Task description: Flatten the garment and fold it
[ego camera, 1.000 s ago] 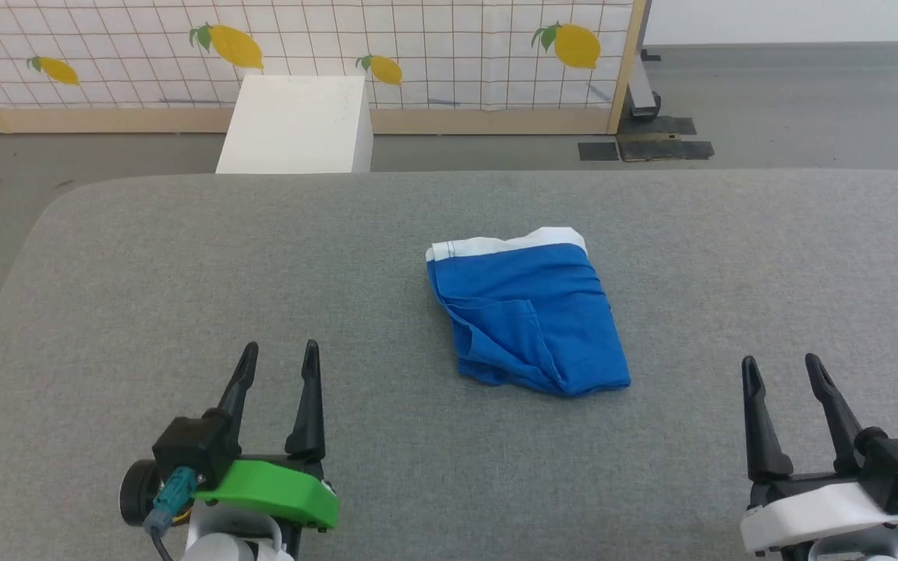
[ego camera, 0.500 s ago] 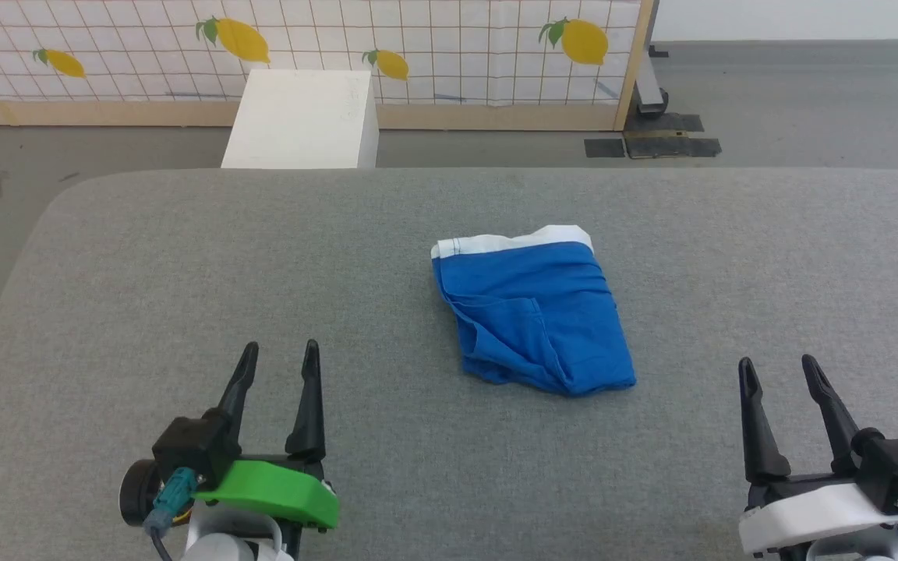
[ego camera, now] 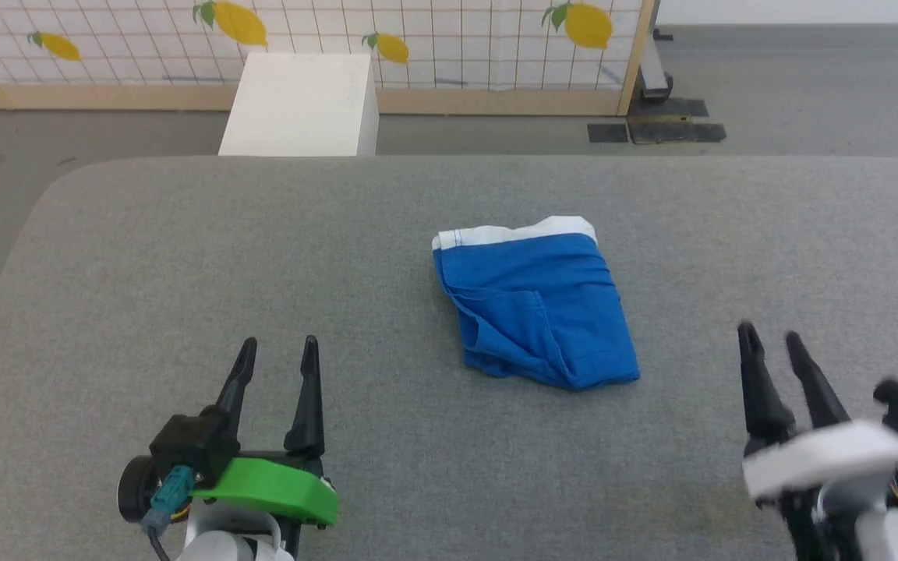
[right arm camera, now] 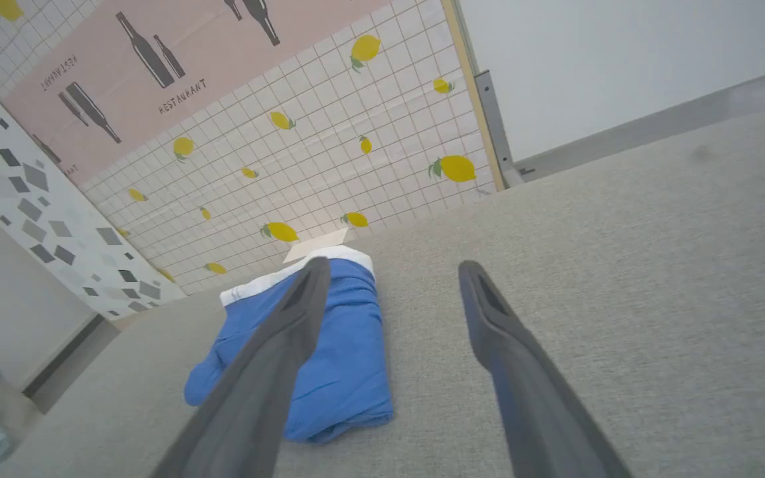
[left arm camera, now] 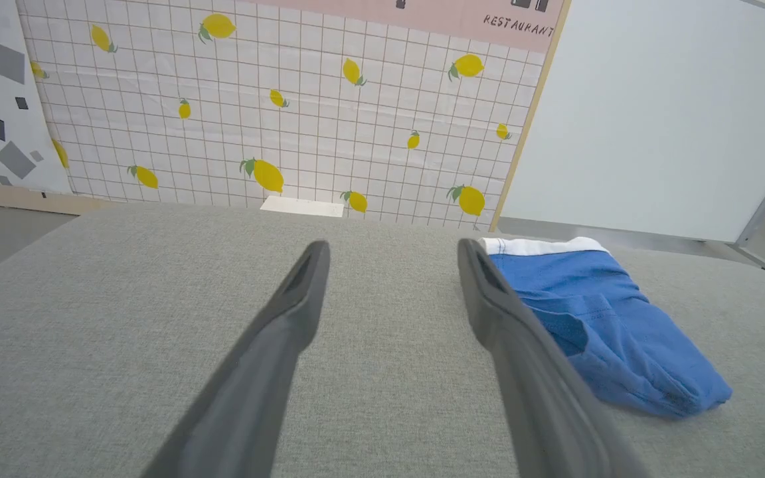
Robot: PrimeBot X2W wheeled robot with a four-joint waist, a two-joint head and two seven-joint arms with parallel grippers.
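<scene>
Grey padded table (ego camera: 184, 257), lemon-print screen (ego camera: 457, 39) behind. Blue garment (ego camera: 535, 312) lies folded near centre, white waistband at far edge. Left pincer (ego camera: 280, 343) & right pincer (ego camera: 768, 333): both spread, empty, apart from garment.

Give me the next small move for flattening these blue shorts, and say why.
Probably reach the right gripper toward the garment's near right corner. The garment lies doubled over on the grey table, not flat, and both grippers are open and apart from it; the left gripper looks farther off.
</scene>
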